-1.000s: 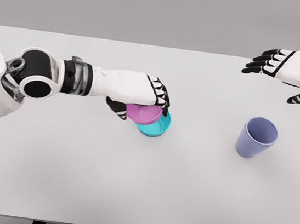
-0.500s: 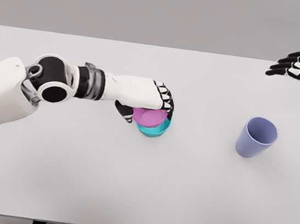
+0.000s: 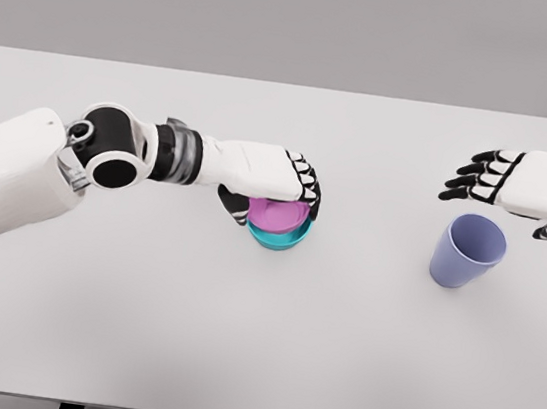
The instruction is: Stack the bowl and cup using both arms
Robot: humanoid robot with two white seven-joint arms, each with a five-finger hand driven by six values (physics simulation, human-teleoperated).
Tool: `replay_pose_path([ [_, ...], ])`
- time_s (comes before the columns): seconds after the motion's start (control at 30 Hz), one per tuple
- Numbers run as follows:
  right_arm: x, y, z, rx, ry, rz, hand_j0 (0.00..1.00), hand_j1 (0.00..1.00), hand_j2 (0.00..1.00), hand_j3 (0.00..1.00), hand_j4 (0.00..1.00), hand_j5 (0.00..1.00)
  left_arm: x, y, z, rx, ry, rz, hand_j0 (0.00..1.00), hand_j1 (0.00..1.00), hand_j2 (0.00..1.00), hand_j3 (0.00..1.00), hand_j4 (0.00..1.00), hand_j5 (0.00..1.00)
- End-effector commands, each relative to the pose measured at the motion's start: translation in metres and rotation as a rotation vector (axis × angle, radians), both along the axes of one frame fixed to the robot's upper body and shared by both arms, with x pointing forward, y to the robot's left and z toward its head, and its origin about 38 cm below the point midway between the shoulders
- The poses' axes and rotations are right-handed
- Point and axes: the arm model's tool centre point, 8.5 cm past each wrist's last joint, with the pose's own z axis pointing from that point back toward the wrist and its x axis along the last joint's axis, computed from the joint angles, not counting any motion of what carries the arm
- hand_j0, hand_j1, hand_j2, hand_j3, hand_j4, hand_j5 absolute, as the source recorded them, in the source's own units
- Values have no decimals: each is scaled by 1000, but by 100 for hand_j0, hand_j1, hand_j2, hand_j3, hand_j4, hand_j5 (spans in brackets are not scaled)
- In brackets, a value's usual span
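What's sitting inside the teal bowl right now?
A pink bowl is nested in the teal bowl, with the left hand gripping its far rim. The hand covers that edge, and the teal bowl's floor is hidden under the pink one.

Two glossy white, smooth-shelled arms. Left arm [image 3: 16, 171] with a black round joint cap, a grey ribbed wrist collar and a silver bracket, possibly a cable loop. Left hand [image 3: 275, 177] and right hand [image 3: 528, 186] white-backed, with black fingers banded in white segments.
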Motion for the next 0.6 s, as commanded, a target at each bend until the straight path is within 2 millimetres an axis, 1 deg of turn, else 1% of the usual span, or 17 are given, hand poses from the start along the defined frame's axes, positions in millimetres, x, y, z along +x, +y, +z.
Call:
replay_pose_path([
  [0.0,0,8,-12,13,29,17,100,100,100,100,100,100,1,0,0,-2,4,3,63,63,63,63,63,63],
  [0.17,1,11,-14,20,30,22,100,100,100,100,100,100,3,2,-4,6,11,13,63,63,63,63,63,63],
  [0.23,0,12,-18,15,43,27,100,100,100,100,100,100,3,2,-4,6,11,13,63,63,63,63,63,63],
  [0.43,0,10,-20,10,49,22,100,100,100,100,100,100,3,2,-4,7,12,12,66,66,66,66,66,66],
  [0.47,-1,9,-20,5,47,20,100,100,100,100,100,100,3,2,-5,7,13,13,68,68,68,68,68,68],
  [0.53,-1,8,-19,0,46,17,100,100,100,100,100,100,3,2,-5,7,13,11,82,82,82,82,82,82],
  [0.57,-1,8,-23,-4,56,19,100,100,100,100,100,100,3,2,-4,7,12,11,90,90,90,90,90,90],
])
